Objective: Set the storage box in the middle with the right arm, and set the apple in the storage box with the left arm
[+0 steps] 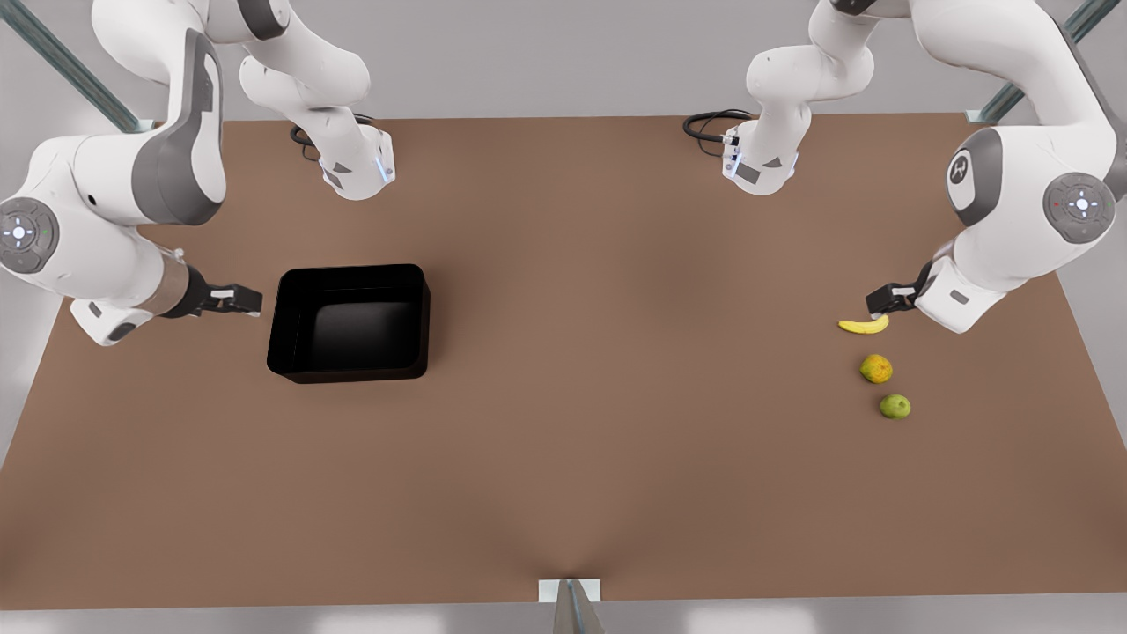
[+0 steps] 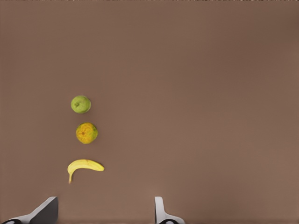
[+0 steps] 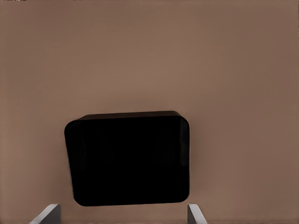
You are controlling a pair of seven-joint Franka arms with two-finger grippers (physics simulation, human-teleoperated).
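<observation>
We: nothing done | storage box (image 1: 350, 322) off-centre | apple (image 1: 894, 406) on tabletop (image 1: 581, 423) | right end effector (image 1: 231, 300) and left end effector (image 1: 887, 302) wide, empty

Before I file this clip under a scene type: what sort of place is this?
Likely a simulated lab tabletop, not a kitchen: a bare brown table, two white arms mounted at its far edge, and only a storage box, an apple, a mottled orange-green fruit and a banana laid out.

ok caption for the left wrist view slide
Open left end effector above brown table, facing small green apple, mottled orange-green fruit and yellow banana.
</observation>
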